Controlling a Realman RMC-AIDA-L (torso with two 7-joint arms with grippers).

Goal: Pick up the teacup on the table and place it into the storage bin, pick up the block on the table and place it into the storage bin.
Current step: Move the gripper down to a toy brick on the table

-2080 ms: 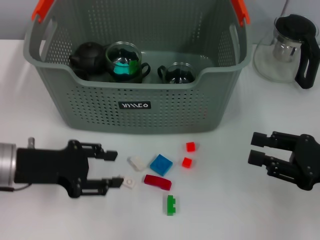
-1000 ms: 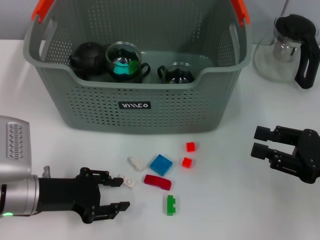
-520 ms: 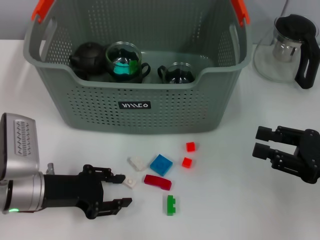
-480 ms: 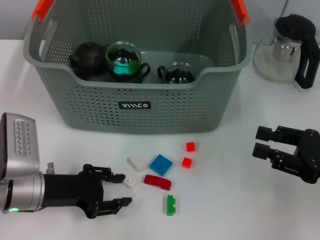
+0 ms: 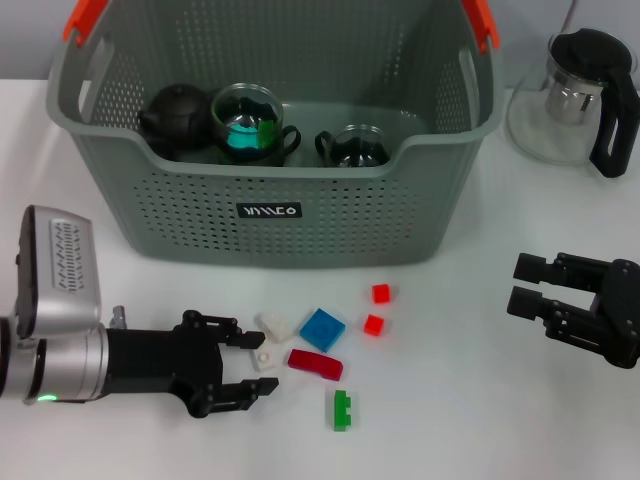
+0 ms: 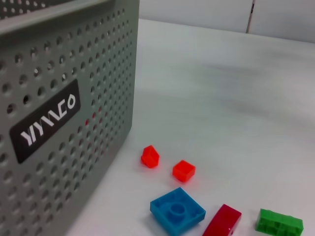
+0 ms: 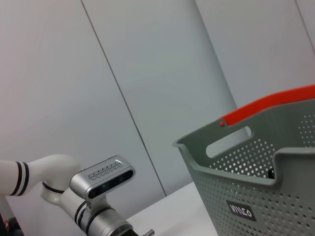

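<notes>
Our left gripper (image 5: pixel 245 367), fingers spread wide and empty, straddles the small white block (image 5: pixel 264 360) in front of the storage bin (image 5: pixel 270 215), lined up to pinch it; right gripper (image 5: pixel 535 296) waits open.

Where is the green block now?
In the head view, the green block lies on the table in front of the bin, just below the dark red block and right of the left tool.
</notes>
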